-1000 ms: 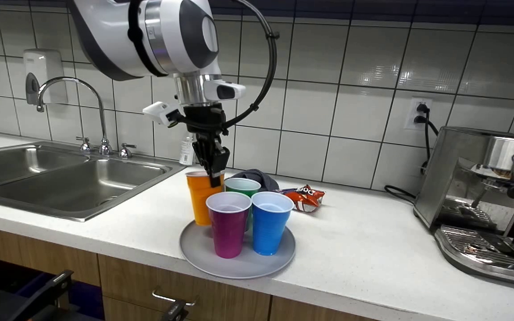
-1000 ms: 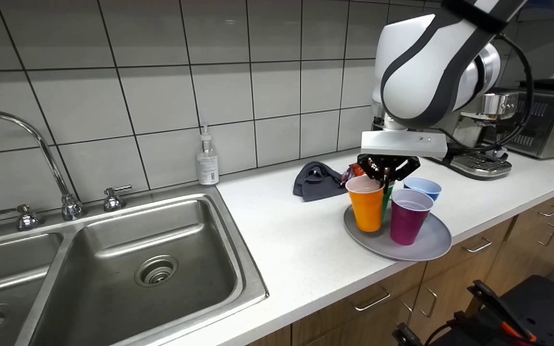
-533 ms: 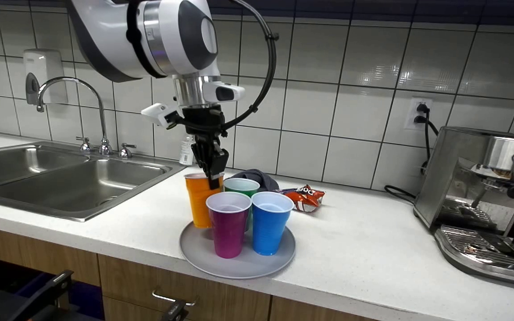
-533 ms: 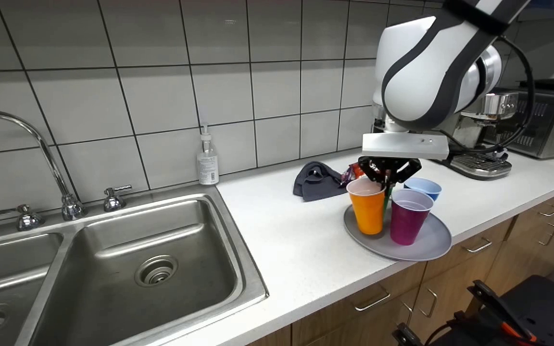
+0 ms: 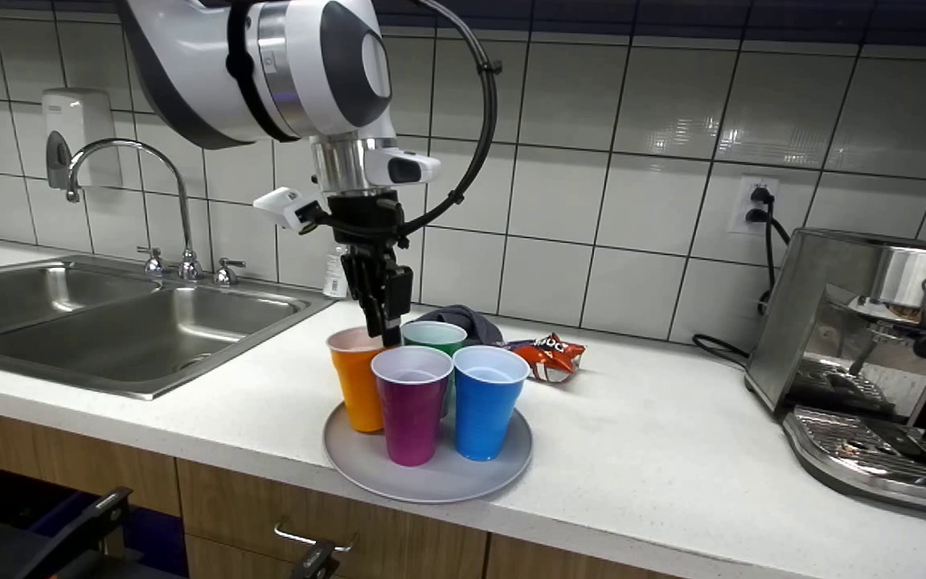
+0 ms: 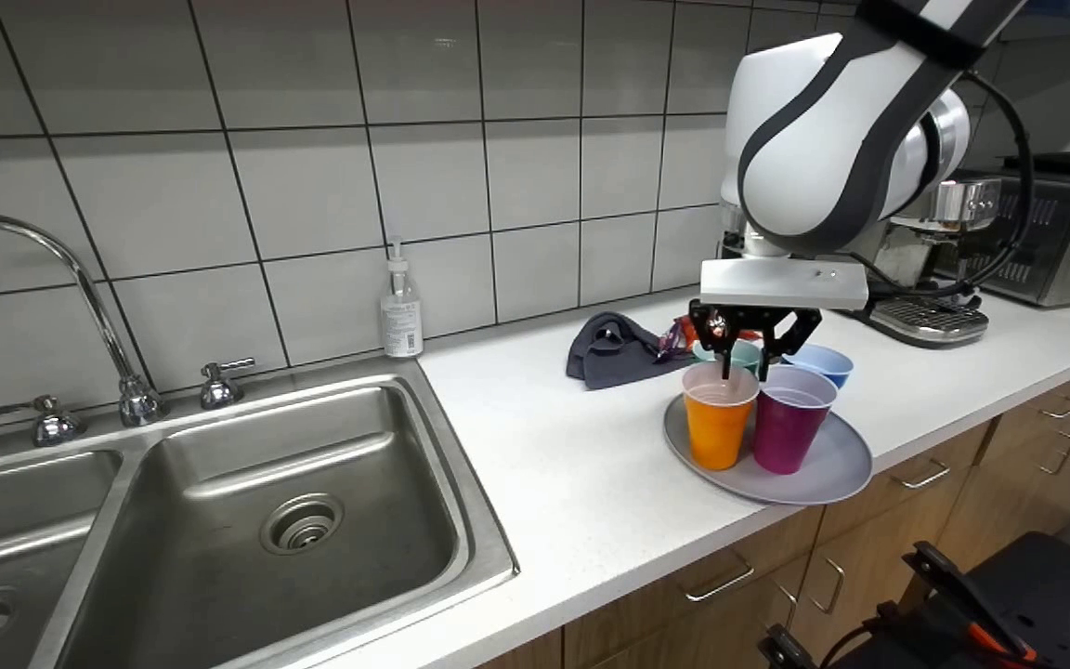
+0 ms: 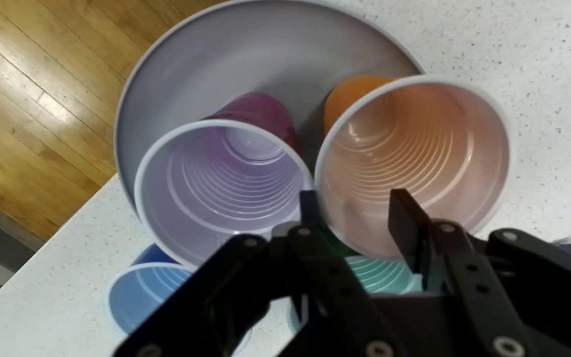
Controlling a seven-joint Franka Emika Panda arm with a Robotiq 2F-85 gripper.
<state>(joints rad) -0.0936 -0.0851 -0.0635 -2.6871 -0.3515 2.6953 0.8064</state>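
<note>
In the wrist view my gripper stands with its fingers well apart over the rim of an orange cup. One fingertip is inside the cup's mouth; the other is outside, by the purple cup's rim. Neither grips the wall. The orange cup stands on a round grey plate, beside a purple cup. A blue cup and a green cup are close by, the green one mostly hidden behind the others. From an exterior view, both fingers of the gripper show as separate.
A steel sink lies to one side of the plate. Behind the cups are a dark cloth and a red snack packet. An espresso machine stands farther along the counter. The plate sits near the counter's front edge.
My fingers have parted from the orange cup's rim. The cup has dropped lower and now rests on the plate, nearer the purple cup. The arm has barely moved, sinking slightly.
</note>
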